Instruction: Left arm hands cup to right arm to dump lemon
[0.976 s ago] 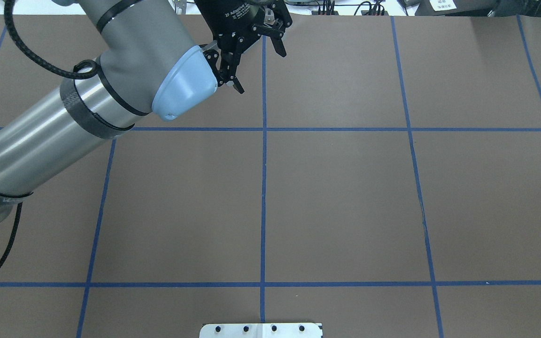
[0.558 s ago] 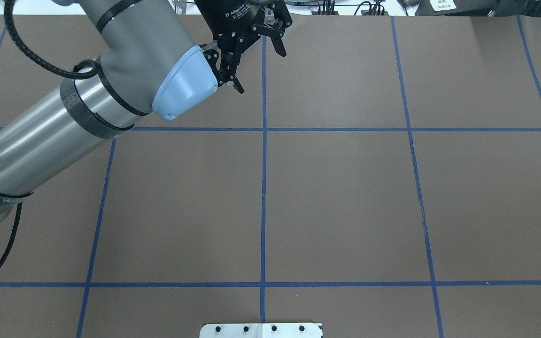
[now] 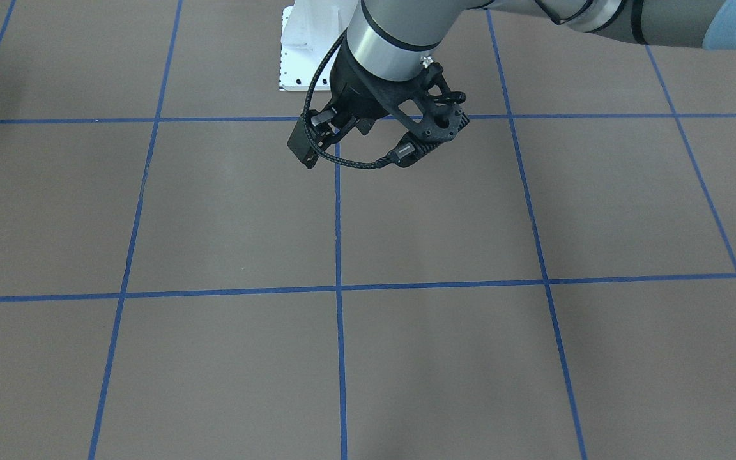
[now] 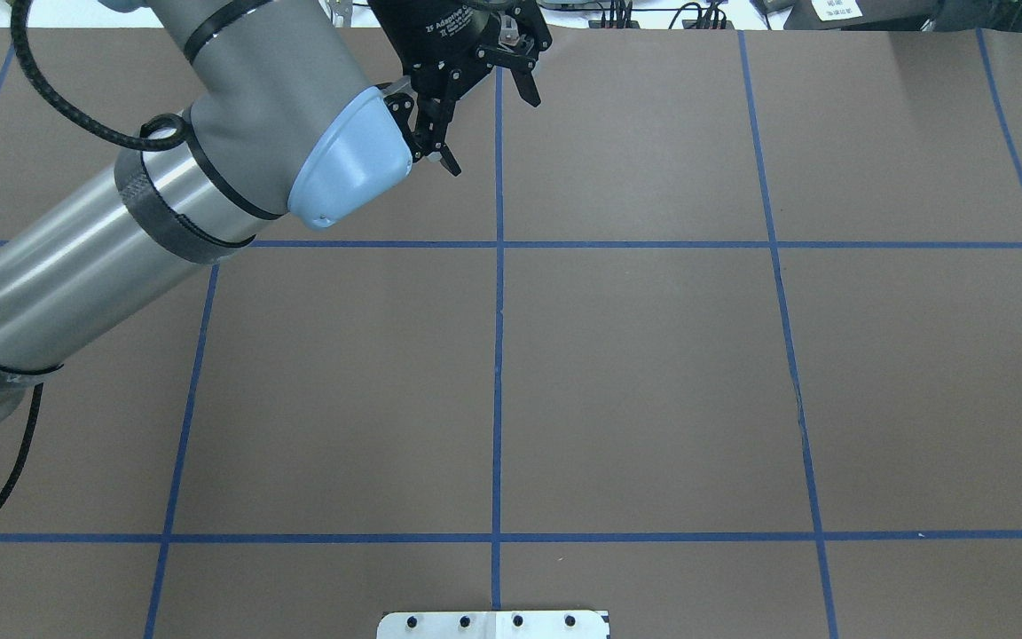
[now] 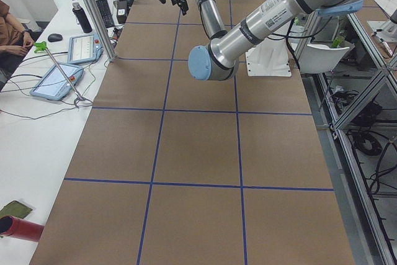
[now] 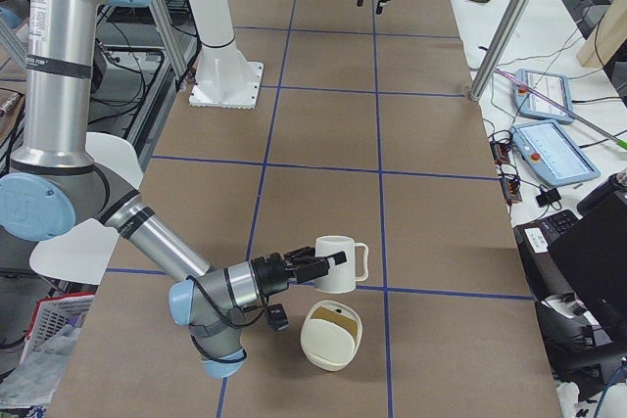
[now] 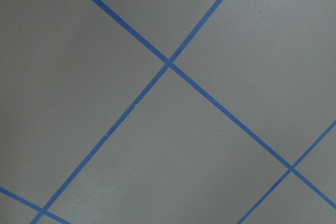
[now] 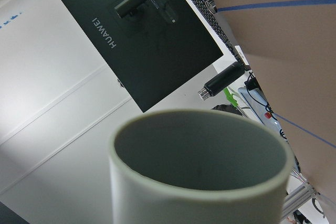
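The brown taped table (image 4: 653, 373) is wide, and the action sits at its far right end, out of the overhead and front views. This makes any slip there hard to check.

The right arm (image 6: 59, 95) reaches high and level, with the right gripper (image 6: 328, 261) against the side of the cup (image 6: 341, 266). Only the right-end view shows this gripper, and its fingers are clamped on the mug. A shallow side grip could let the smooth wall rotate or slide out when the wrist turns to pour.

The left arm (image 4: 121, 240) hangs over the far middle of the table. The left gripper (image 4: 489, 129) is spread apart and empty, well away from the mug, so it could not catch a drop.

The white mug is tipped well over, just beside a round cream dish (image 6: 328, 340). It is held clear of the table. If the tip is aimed off the dish, whatever falls could roll away over the flat paper.

The lemon appears in no view. The right wrist camera shows a grey interior with nothing visible, so the pour may release nothing.
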Available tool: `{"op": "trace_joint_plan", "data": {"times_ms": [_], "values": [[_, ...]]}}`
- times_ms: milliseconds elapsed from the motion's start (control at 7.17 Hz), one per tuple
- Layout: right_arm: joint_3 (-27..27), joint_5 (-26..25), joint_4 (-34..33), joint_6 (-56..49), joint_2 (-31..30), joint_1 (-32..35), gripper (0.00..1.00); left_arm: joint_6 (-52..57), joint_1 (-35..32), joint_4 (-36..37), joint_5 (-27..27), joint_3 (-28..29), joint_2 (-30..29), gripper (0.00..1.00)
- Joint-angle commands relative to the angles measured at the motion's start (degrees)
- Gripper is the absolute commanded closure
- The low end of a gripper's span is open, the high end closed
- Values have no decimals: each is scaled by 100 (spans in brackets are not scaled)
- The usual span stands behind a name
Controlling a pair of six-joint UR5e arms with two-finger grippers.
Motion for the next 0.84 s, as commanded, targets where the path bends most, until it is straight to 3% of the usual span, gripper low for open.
{"op": "trace_joint_plan", "data": {"times_ms": [0, 558, 697], "values": [[87, 16, 32, -40, 51, 0, 100, 1, 16, -5, 16, 5, -12, 0], [518, 148, -90, -942, 78, -35, 100, 1, 42, -5, 16, 5, 23, 0], [788, 340, -447, -1407, 87, -35, 100, 1, 51, -5, 16, 5, 32, 0]]}}
